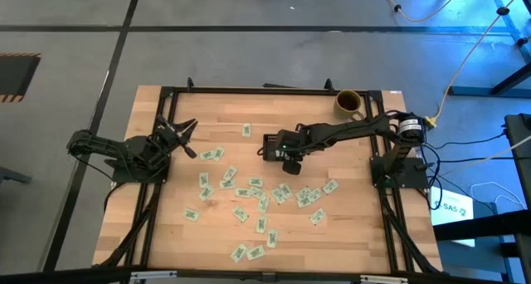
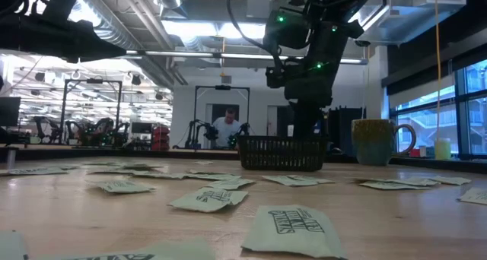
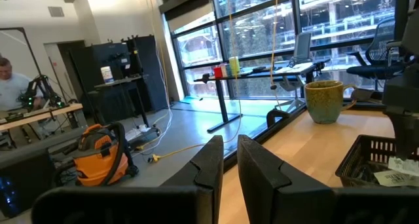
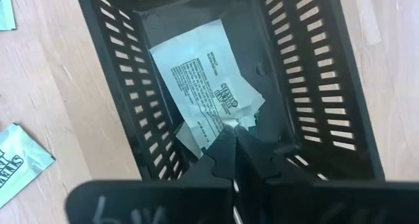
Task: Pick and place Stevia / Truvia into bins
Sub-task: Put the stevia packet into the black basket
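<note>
Now at drop step: right gripper point(image 4: 237, 140) over small black slotted plastic bin point(image 4: 314, 86) at tabletop point(image 1: 166, 226) centre-far, tips pinched on pale green-white paper packet point(image 4: 203, 80) lying inside. Next: open, lift, fetch from scattered packets point(image 1: 253, 203) nearer. Left gripper point(image 3: 226, 160) idle far-left, fingers slightly apart, empty.

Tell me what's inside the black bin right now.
The black bin holds sweetener packets, overlapping; at least two show. The right gripper hangs over them, fingertips together at one packet's edge. Its fingers cover part of the bin's floor, so a full count cannot be made.
</note>
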Motion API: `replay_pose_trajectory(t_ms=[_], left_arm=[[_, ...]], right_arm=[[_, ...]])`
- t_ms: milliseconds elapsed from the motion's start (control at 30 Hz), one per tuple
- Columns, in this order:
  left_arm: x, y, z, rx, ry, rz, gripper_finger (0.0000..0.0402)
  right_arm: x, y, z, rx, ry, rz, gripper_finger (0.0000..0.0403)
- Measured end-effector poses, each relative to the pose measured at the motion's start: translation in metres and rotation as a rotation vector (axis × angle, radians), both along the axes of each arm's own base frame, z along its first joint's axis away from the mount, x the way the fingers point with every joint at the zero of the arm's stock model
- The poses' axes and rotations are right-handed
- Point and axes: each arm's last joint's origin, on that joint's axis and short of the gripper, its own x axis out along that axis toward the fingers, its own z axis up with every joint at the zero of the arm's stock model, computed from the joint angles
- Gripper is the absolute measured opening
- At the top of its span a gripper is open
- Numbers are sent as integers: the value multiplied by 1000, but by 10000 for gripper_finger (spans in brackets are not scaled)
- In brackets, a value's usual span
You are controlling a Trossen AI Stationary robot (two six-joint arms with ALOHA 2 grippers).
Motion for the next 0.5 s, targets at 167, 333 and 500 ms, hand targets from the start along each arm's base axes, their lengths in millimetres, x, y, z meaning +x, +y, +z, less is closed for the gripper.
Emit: replay_pose_trajectory(t_ms=[167, 333, 500], left_arm=[[0, 0, 0, 0, 0, 0, 39], [0, 0, 0, 0, 0, 0, 39], [0, 0, 0, 0, 0, 0, 40]], right_arm=[[0, 0, 0, -1, 1, 0, 41], [-5, 1, 6, -1, 15, 0, 67], [-28, 17, 38, 8, 41, 7, 72]])
